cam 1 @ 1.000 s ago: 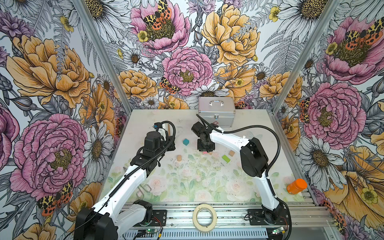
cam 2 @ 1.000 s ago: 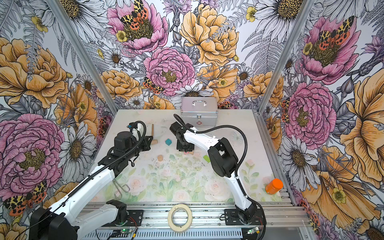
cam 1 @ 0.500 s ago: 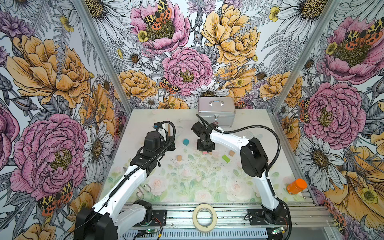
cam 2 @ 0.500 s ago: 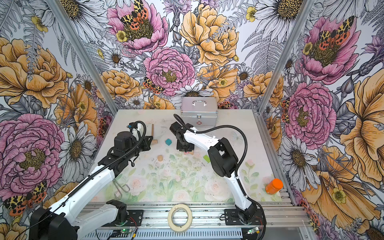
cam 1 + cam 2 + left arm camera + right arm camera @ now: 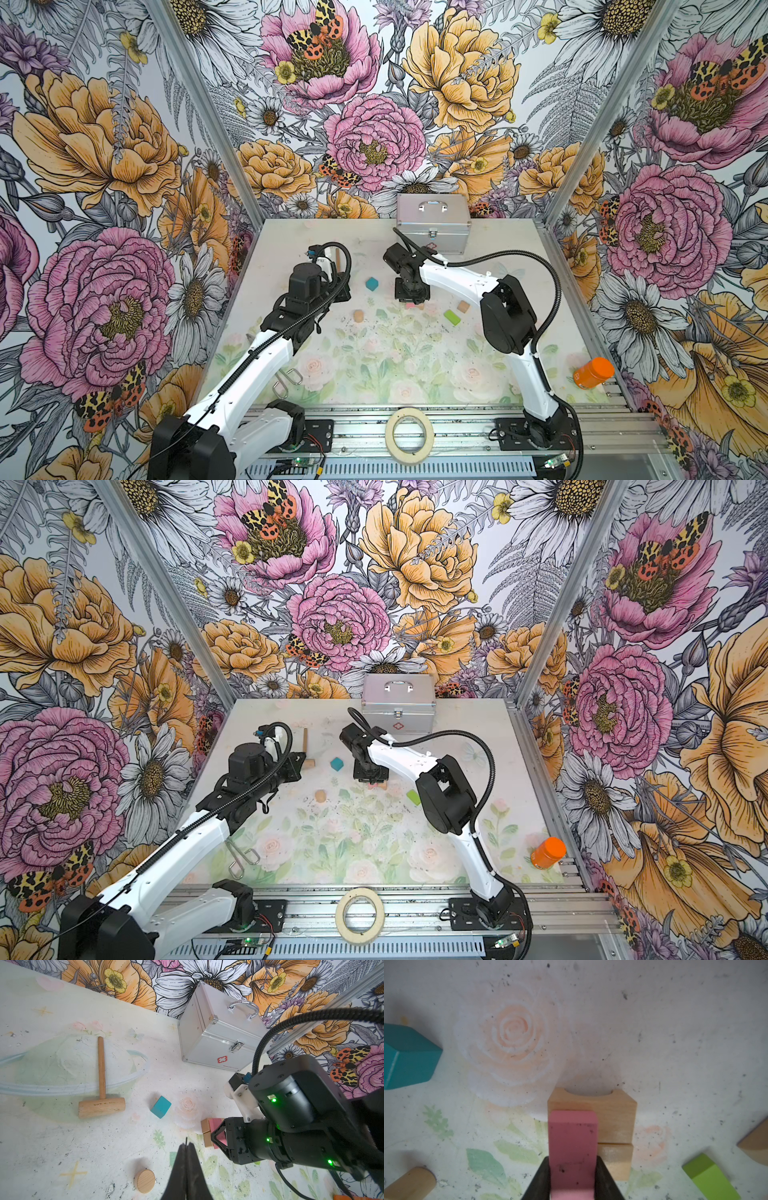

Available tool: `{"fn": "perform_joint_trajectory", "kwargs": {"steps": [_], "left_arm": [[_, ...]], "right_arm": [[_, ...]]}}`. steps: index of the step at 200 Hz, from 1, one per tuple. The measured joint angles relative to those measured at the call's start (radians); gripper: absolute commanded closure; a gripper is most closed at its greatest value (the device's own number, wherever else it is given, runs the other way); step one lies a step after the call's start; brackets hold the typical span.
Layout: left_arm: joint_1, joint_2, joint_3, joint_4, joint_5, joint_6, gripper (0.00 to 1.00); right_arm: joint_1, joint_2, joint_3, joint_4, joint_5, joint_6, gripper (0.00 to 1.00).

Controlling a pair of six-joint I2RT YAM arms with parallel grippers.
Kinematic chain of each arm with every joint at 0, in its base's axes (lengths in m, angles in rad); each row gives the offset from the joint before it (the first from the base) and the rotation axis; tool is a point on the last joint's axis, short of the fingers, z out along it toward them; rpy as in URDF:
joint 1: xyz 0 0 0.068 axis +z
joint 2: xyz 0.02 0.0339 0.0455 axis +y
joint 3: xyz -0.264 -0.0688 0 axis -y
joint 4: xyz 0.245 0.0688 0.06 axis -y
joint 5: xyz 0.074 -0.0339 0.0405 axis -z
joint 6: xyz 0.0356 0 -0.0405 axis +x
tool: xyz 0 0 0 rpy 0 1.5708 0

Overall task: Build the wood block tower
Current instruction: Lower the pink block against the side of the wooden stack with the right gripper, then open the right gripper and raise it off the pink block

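Note:
My right gripper [image 5: 573, 1161] is shut on a pink block [image 5: 573, 1142], held low over the table right against two tan blocks [image 5: 612, 1118] that lie side by side. Whether the pink block rests on them I cannot tell. In a top view the right gripper [image 5: 410, 297] points down with the pink block [image 5: 410, 305] under it. Loose on the table are a teal cube [image 5: 372, 284], a tan cylinder [image 5: 358, 316], a green block [image 5: 451, 317] and a tan block [image 5: 463, 306]. My left gripper [image 5: 187, 1145] is shut and empty, hovering left of the teal cube [image 5: 161, 1107] and above the tan cylinder [image 5: 144, 1180].
A silver case [image 5: 432, 224] stands at the back wall. A wooden mallet [image 5: 101, 1103] lies at the back left. An orange bottle [image 5: 593, 372] lies at the front right, a tape roll [image 5: 409, 434] on the front rail, and wire clips [image 5: 291, 380] at the front left.

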Motion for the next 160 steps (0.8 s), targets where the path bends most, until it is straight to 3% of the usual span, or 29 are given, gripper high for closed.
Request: {"fn": "perform_joint_trajectory", "kwargs": {"steps": [80,160], "left_arm": [[0.000,0.000,0.000,0.000,0.000,0.000,0.96],[0.000,0.000,0.000,0.000,0.000,0.000,0.96]], "right_arm": [[0.000,0.000,0.002,0.000,0.000,0.001,0.47],[0.000,-0.001,0.003,0.000,0.002,0.000,0.40]]}}
